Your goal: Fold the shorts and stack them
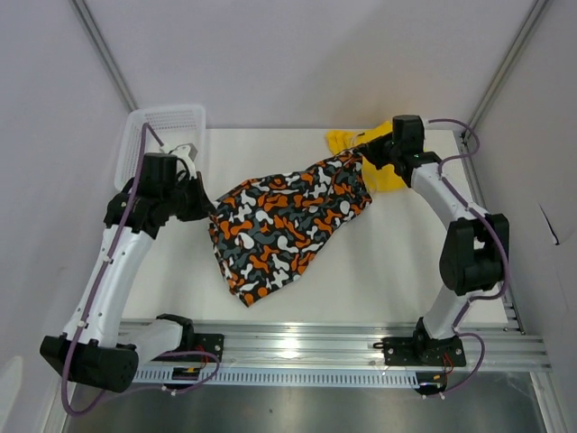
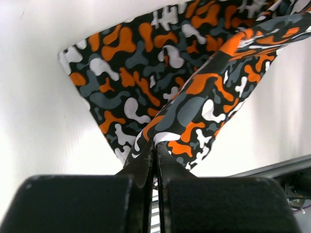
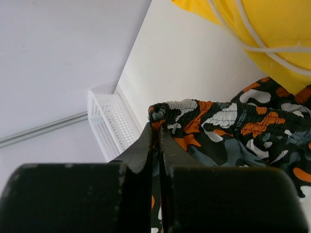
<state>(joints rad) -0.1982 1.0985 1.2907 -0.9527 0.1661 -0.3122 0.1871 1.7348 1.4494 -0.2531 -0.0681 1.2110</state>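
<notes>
Shorts (image 1: 288,225): orange/wht/blk/grey blotches. Other shorts (image 1: 383,171): yellow. Basket (image 1: 162,135): wht.

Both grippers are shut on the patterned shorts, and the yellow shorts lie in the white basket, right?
No. The yellow shorts lie on the table at far right, not in the white basket, as the top view shows. The left gripper and right gripper are indeed shut on the patterned shorts.

Both arms reach forward and inward, left hand (image 2: 155,145) and right hand (image 3: 158,130) clamped tight.
</notes>
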